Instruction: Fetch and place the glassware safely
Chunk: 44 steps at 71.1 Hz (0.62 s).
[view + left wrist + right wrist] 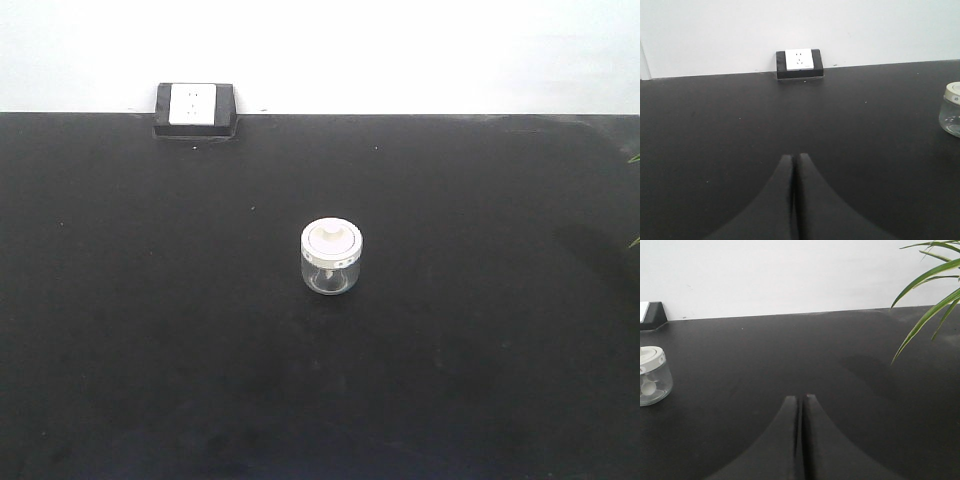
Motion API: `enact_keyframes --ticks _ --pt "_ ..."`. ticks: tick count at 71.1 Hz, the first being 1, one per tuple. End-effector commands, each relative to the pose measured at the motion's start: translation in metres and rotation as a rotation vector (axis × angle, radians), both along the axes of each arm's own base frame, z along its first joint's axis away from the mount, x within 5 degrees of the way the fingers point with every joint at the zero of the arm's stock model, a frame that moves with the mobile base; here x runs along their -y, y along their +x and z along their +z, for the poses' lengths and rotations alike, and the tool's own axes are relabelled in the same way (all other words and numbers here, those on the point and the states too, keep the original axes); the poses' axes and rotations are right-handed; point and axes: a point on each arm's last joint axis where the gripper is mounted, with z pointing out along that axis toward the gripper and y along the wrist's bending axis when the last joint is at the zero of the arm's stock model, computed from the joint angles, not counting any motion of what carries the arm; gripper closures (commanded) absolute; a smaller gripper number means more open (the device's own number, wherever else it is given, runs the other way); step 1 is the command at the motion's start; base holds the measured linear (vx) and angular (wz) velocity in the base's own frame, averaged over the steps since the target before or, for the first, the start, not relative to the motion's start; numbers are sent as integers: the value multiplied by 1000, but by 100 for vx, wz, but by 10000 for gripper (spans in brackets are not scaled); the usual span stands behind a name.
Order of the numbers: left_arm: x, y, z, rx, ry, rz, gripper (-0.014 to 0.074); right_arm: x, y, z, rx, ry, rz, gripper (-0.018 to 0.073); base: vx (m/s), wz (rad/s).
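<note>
The glassware (331, 257) is a small squat clear jar with a cream-white knobbed lid, standing upright near the middle of the black table. It also shows at the right edge of the left wrist view as the glassware (952, 109) and at the left edge of the right wrist view as the glassware (652, 375). My left gripper (793, 156) is shut, with nothing between its fingers, well to the left of the jar. My right gripper (800, 397) is shut too and holds nothing, well to the right of the jar. Neither arm shows in the front view.
A white wall socket in a black housing (194, 108) sits at the table's far edge, back left; the socket (799, 63) also shows in the left wrist view. Green plant leaves (930, 295) hang over the table's right side. A white wall runs behind the table.
</note>
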Motion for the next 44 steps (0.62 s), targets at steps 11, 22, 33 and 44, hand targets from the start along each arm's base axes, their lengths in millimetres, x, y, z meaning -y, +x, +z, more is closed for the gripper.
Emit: enact_keyframes --ticks 11,22,33,44 --pt "0 1 -1 63 -14 -2 603 0 0 0 63 -12 -7 563 0 0" --pt "0 1 -1 63 -14 -2 603 0 0 0 63 -12 -7 563 0 0" --pt "0 1 -1 63 -14 -2 603 0 0 0 63 -12 -7 563 0 0" --pt "0 1 -1 63 -14 -2 603 0 0 0 63 -12 -7 563 0 0"
